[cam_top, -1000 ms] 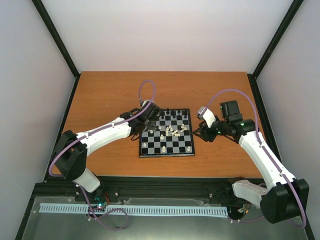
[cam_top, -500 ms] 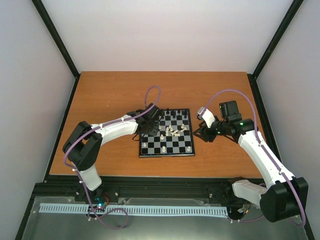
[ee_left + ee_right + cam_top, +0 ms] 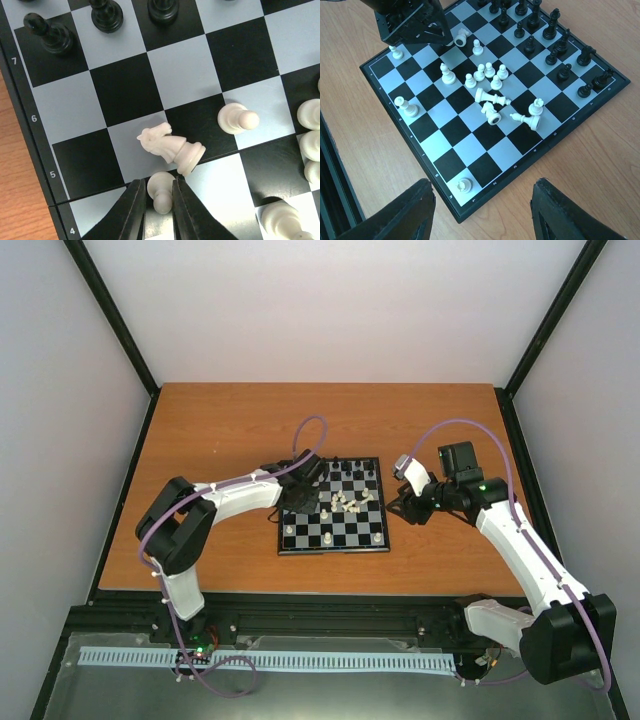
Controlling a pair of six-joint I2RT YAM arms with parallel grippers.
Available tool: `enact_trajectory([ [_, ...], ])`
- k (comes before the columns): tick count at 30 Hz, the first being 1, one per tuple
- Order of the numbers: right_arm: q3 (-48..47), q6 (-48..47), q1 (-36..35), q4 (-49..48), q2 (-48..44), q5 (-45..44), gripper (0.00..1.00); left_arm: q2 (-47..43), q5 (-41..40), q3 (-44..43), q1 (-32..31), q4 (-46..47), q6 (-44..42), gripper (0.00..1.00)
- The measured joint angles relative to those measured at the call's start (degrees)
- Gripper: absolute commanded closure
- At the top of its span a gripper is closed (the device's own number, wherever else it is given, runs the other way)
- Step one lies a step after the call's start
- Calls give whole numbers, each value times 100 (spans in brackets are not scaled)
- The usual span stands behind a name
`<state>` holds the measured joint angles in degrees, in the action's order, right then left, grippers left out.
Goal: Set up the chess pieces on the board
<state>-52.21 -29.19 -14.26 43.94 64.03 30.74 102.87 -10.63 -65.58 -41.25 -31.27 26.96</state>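
The board (image 3: 333,551) lies mid-table, also seen in the right wrist view (image 3: 445,197). Black chess pieces (image 3: 350,472) stand along its far rows. Several white pieces (image 3: 345,502) crowd the middle, some fallen (image 3: 492,102). My left gripper (image 3: 303,498) is low over the board's left side, its fingers (image 3: 136,210) closed on a white pawn (image 3: 162,194). A fallen white knight (image 3: 170,147) lies just beyond it. My right gripper (image 3: 402,505) is open and empty, hovering off the board's right edge (image 3: 482,212).
Single white pieces stand at the near corners (image 3: 290,531) (image 3: 377,537) (image 3: 464,185). Bare wooden table (image 3: 220,430) surrounds the board. Black frame posts (image 3: 110,315) and pale walls enclose the sides and back.
My left gripper has moved right and toward me over the board's left side and dropped onto the white pawn, its elbow swinging in. The right arm has stayed still.
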Motion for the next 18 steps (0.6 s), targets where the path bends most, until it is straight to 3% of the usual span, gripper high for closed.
enact_trajectory([
  [11,0,-4,0,2,52,-4,46,-68,-42,20,-2,-98,-4,91],
  [18,2,-15,0,4,87,-4,46,-903,37,407,-243,-350,-48,91],
])
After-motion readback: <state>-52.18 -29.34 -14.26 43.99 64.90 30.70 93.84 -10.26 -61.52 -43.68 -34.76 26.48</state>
